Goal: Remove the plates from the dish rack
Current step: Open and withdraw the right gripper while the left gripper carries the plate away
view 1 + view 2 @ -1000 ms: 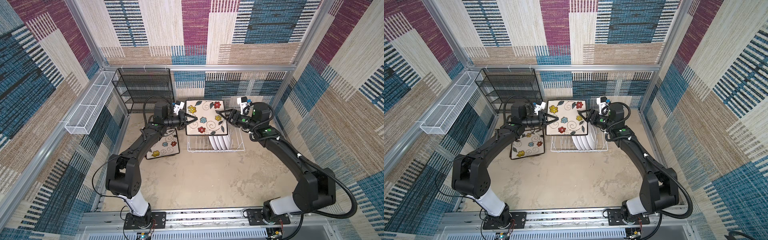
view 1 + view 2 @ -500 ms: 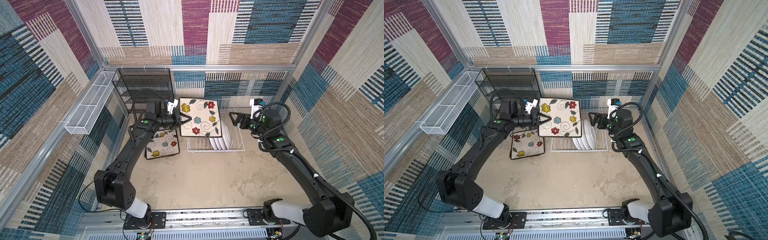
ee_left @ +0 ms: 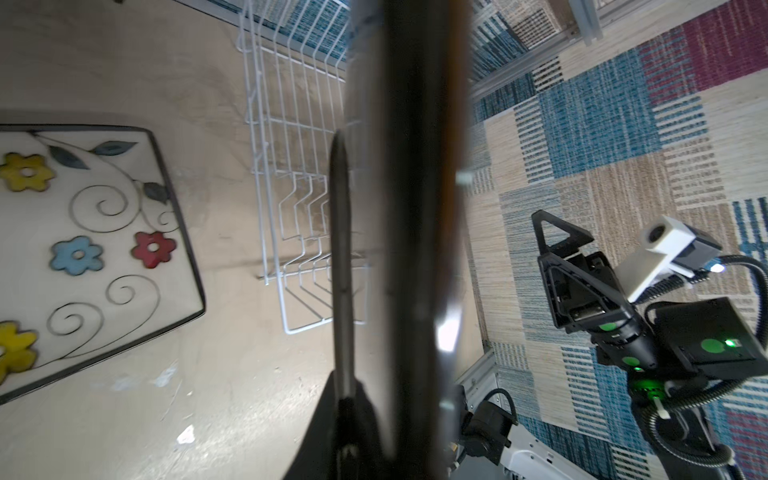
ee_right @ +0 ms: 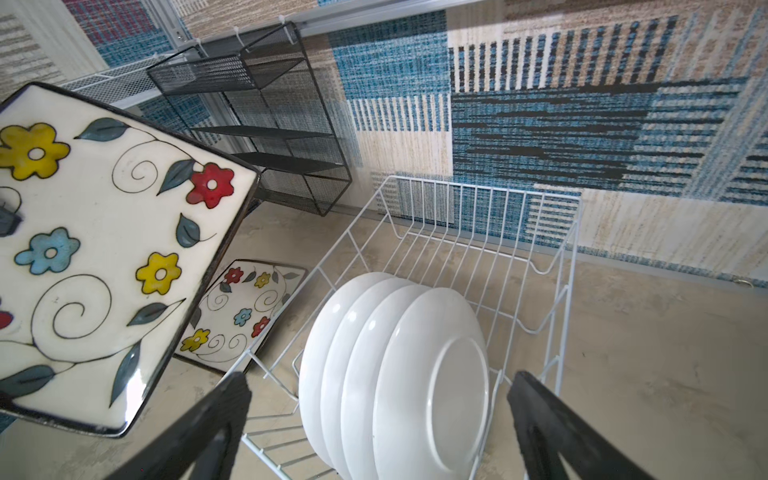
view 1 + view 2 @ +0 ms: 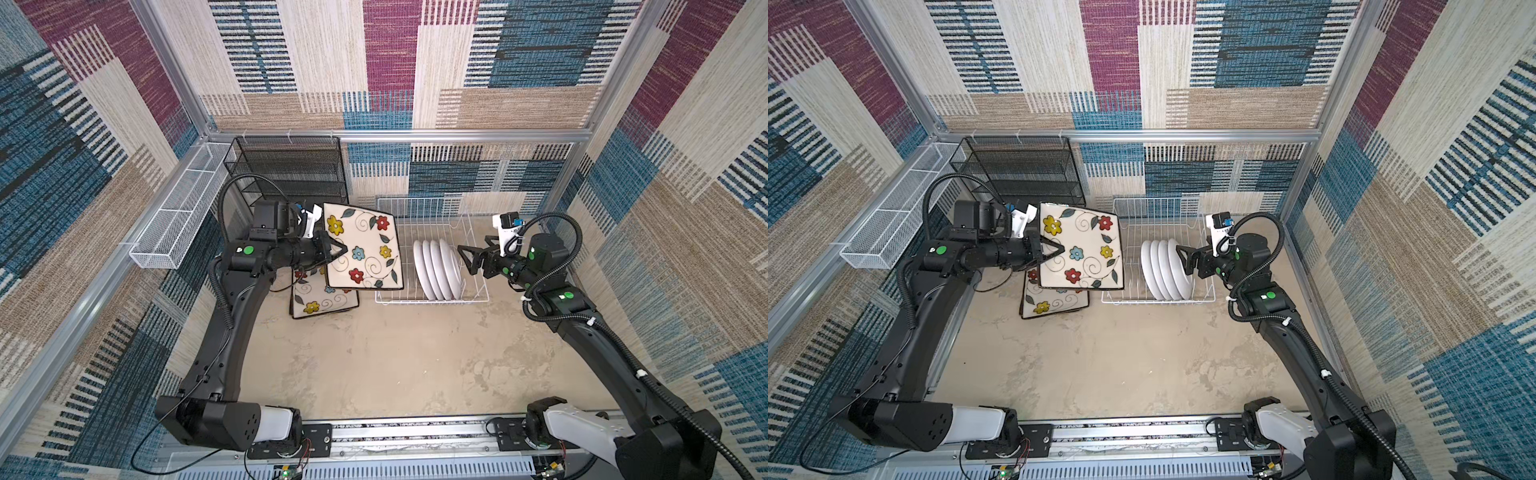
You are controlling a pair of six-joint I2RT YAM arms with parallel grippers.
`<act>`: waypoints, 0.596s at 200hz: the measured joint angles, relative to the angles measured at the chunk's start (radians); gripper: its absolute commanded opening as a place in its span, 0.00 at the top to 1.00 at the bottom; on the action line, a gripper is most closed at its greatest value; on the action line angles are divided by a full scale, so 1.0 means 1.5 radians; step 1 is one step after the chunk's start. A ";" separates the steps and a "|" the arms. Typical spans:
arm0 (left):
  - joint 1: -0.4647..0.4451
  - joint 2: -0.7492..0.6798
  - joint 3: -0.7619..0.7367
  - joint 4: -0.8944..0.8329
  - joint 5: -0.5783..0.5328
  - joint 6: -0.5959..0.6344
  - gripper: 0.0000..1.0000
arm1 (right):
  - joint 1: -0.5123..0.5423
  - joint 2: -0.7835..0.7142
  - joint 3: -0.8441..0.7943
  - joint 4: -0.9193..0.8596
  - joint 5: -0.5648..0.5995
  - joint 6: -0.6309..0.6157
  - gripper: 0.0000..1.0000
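My left gripper [image 5: 333, 251] is shut on the left edge of a square floral plate [image 5: 362, 250], held tilted in the air between the dish rack [image 5: 432, 300] and a second square plate [image 5: 322, 300] lying flat on the table. In the left wrist view the held plate [image 3: 409, 208] shows edge-on and dark, next to one finger [image 3: 340, 270]. Several round white plates [image 4: 415, 374] stand upright in the rack [image 4: 478, 199]. My right gripper [image 4: 380, 382] is open and empty, just right of those plates [image 5: 1165, 270].
A black mesh shelf unit [image 5: 291, 174] stands at the back left, behind the left arm. A long white mesh basket [image 5: 178, 216] hangs on the left wall. Patterned walls close in on three sides. Bare table [image 5: 374, 365] lies in front of the rack.
The left gripper has carried the square plate leftward off the rack, over the flat plate. The right gripper opened wide, came off the plate's right edge and drew back to the right.
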 measured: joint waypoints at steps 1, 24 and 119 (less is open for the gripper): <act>0.001 -0.001 0.000 -0.002 -0.001 0.000 1.00 | 0.000 0.000 0.000 0.000 -0.001 -0.001 0.01; 0.033 -0.020 -0.003 -0.037 -0.024 0.024 1.00 | 0.016 0.009 0.009 -0.007 -0.021 -0.028 0.01; 0.130 -0.005 -0.097 -0.067 -0.052 0.095 1.00 | 0.091 0.051 0.037 -0.030 0.000 -0.078 0.01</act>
